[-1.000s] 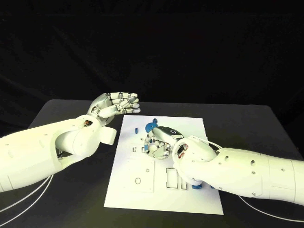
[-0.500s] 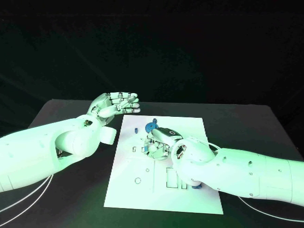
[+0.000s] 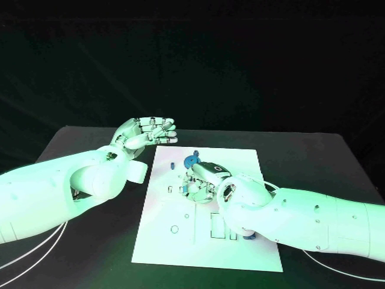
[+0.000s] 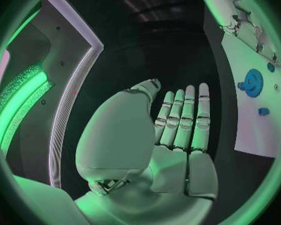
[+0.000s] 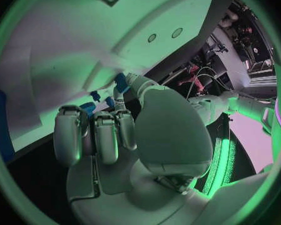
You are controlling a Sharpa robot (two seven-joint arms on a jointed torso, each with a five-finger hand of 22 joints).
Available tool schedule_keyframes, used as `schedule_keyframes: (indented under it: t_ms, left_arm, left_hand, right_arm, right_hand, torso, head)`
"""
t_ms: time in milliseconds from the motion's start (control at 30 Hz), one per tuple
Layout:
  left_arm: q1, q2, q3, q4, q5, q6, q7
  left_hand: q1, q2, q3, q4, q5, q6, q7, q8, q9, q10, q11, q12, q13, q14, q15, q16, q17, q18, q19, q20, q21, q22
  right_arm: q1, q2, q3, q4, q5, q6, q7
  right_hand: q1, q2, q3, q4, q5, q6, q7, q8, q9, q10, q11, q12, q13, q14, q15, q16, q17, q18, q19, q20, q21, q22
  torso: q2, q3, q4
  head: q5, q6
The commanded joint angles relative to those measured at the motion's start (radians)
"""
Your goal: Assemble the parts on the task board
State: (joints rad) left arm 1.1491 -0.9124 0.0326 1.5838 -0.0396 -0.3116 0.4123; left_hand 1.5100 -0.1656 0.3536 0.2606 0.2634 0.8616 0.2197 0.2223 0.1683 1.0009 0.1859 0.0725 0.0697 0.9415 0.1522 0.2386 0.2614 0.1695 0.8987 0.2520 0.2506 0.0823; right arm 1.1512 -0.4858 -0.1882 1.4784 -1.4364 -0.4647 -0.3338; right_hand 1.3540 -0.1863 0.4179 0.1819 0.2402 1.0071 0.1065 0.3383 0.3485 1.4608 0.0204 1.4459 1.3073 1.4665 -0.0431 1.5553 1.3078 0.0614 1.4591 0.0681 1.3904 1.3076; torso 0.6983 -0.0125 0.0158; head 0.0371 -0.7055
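Fingers of the right hand (image 3: pixel 207 179) are curled down over the middle of the task board (image 3: pixel 245 253), and a small blue part (image 5: pixel 118 83) is seen at their tips in the right wrist view; whether that part is actually pinched or only touched cannot be told. If it is only lightly caught, it could be tipped or pushed aside as the fingers press, and a seat in the board could be missed because the spot is hidden under the palm in the head view. Two more small blue pieces (image 5: pixel 90 101) lie just beside the fingertips and could be knocked by them.

Just beyond the right hand, toward the far end of the board, a blue gear (image 3: pixel 190 161) stands, close enough to be brushed if the hand is lifted forward. A further blue piece (image 3: pixel 249 236) sits near the right forearm, by the slots in the board, and could be swept by the arm.

The left hand (image 3: pixel 145 133) is held off the board's far left corner, above the black table (image 3: pixel 80 144), with nothing in it; its fingers are seen stretched side by side in the left wrist view. Nothing is obstructed by it.
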Motion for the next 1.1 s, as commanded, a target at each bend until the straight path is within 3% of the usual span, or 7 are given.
schedule_keyframes:
  t_ms: [33,433,1100]
  left_arm:
    - [0.001,0.002,0.001,0.001,0.001,0.019,0.006]
    - [0.001,0.002,0.001,-0.001,0.001,0.020,0.005]
    - [0.001,0.002,0.001,-0.004,0.001,0.021,0.004]
  left_hand:
    - [-0.007,-0.006,0.006,0.003,-0.004,-0.008,0.020,-0.004,0.001,0.003,0.004,-0.005,-0.001,-0.008,-0.002,-0.006,0.001,0.014,0.002,0.005,-0.007,-0.001]
    - [-0.007,-0.006,0.006,0.003,-0.004,-0.008,0.020,-0.004,0.001,0.003,0.004,-0.005,-0.001,-0.008,-0.002,-0.006,0.001,0.014,0.002,0.005,-0.007,-0.001]
    - [-0.010,-0.006,0.007,0.003,-0.004,-0.008,0.020,-0.004,0.002,0.003,0.004,-0.005,-0.001,-0.008,-0.001,-0.008,0.005,0.014,0.002,0.005,-0.007,-0.002]
  right_arm:
    - [-0.002,0.000,-0.001,0.000,-0.017,0.019,-0.009]
    - [-0.002,0.001,-0.001,0.001,-0.016,0.008,-0.011]
    - [-0.002,-0.001,-0.001,0.004,-0.012,0.004,-0.015]
  right_hand:
    - [-0.009,-0.004,-0.003,0.002,0.002,-0.001,-0.005,0.005,0.031,-0.009,0.003,-0.004,0.105,0.095,0.001,0.003,0.220,-0.010,-0.006,-0.003,-0.006,0.095]
    - [-0.031,-0.034,-0.008,0.010,0.003,-0.069,0.025,-0.024,0.016,-0.043,0.028,-0.037,0.069,0.094,0.021,0.002,0.215,-0.007,-0.013,0.013,-0.021,0.085]
    - [-0.046,-0.060,-0.026,0.026,0.003,-0.110,0.042,-0.053,0.000,-0.084,0.045,-0.083,0.019,0.091,0.036,-0.001,0.206,-0.003,-0.023,0.028,-0.041,0.072]
  torso:
    - [0.000,0.0002,0.0007]
    - [0.000,-0.0001,-0.0001]
    - [0.000,-0.0005,-0.0002]
  head:
    - [0.000,0.000]
    - [0.000,0.001]
    - [-0.003,0.005]
